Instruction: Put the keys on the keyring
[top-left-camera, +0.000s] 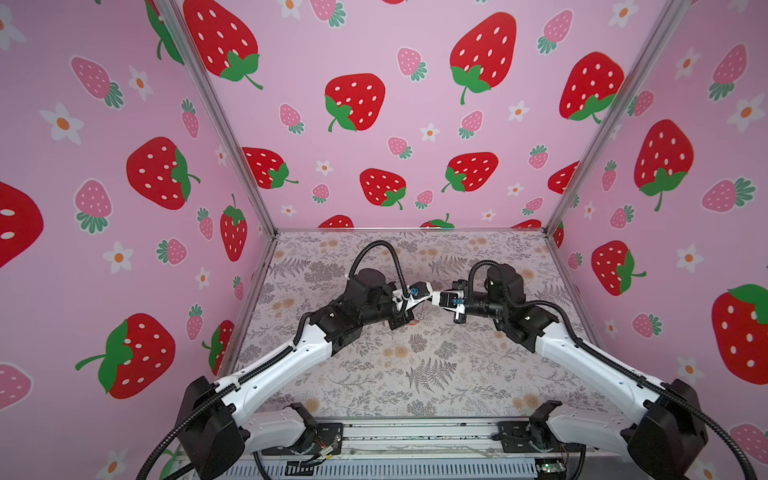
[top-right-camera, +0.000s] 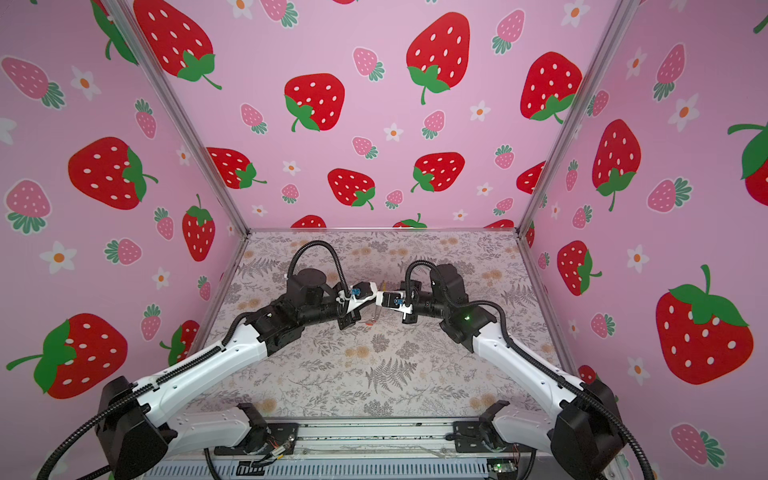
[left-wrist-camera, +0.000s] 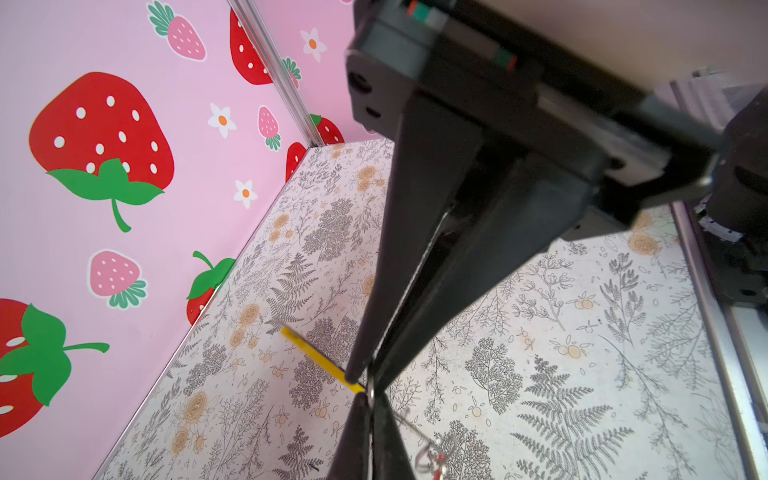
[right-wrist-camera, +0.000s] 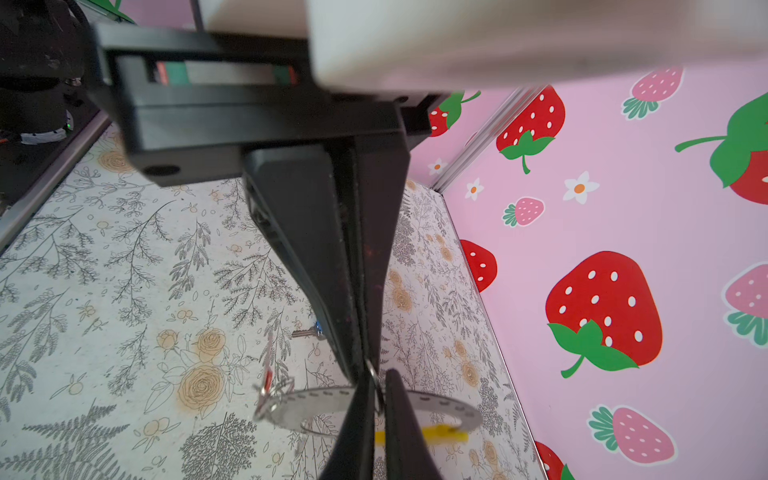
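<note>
The keyring (right-wrist-camera: 440, 405), a thin grey hoop with a yellow section (right-wrist-camera: 442, 435), hangs in the air between both grippers above the middle of the table. My left gripper (left-wrist-camera: 365, 380) is shut on its rim beside the yellow section (left-wrist-camera: 320, 359). My right gripper (right-wrist-camera: 368, 368) meets it tip to tip and is shut on the same stretch of rim. A red-tagged key (right-wrist-camera: 268, 380) dangles from the hoop's far end and also shows below the fingers (left-wrist-camera: 436, 461). The blue-tagged key (right-wrist-camera: 313, 331) lies on the table behind my right fingers. In a top view the hoop (top-right-camera: 376, 311) shows as a faint line.
The floral table top (top-left-camera: 415, 365) is walled on three sides by pink strawberry panels (top-left-camera: 374, 104). Both arms stretch in from the metal rail (top-left-camera: 415, 432) at the front and meet near the table's centre.
</note>
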